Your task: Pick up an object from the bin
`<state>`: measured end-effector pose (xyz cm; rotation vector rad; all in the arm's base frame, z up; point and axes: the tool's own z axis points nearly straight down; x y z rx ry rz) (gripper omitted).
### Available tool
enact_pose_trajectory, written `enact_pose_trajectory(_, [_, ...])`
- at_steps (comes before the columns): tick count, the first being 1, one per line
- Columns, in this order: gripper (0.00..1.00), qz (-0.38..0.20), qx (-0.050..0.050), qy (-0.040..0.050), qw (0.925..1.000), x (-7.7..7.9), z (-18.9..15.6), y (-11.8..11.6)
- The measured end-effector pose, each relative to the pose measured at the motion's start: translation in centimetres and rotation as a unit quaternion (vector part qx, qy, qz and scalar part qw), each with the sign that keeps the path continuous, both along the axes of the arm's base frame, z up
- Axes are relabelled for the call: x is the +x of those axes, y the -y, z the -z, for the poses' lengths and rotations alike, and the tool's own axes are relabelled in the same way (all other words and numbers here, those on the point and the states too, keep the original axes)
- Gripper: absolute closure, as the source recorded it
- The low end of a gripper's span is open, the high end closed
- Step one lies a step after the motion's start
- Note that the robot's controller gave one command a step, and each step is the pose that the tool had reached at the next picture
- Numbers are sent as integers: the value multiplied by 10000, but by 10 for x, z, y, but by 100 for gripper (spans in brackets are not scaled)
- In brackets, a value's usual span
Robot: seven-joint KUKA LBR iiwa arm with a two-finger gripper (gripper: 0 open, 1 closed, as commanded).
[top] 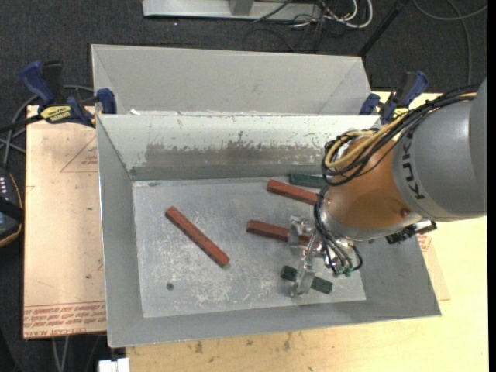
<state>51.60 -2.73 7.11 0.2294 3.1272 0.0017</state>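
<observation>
A grey metal bin seen from above, with my arm reaching in from 3 o'clock. The bin holds a few small loose things, spread out rather than heaped.

At 9 o'clock on the bin floor lies a long reddish-brown bar, set on a slant and well apart from everything else. Near the middle, toward 3 o'clock, lies a shorter reddish-brown bar, its right end just beside my wrist. At 1 o'clock a third reddish-brown bar lies close to the back wall, and just beyond it a dark green strip runs under my arm.

My gripper is down near the floor at 4 o'clock. A small dark green block sits just beside it at its 9 o'clock, and another dark green piece at its 4 o'clock. Whether they are one thing or two is hidden. I cannot tell if my gripper is open or closed, or gripping either piece.

An orange cover wraps my wrist, with looped cables above it. The grey arm housing carries black letters, of which "KU" can be read.
</observation>
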Motion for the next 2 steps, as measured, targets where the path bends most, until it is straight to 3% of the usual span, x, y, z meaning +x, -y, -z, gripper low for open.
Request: enact_pose_trajectory(2, [0, 12, 3, -21, 10000, 1, -1, -1])
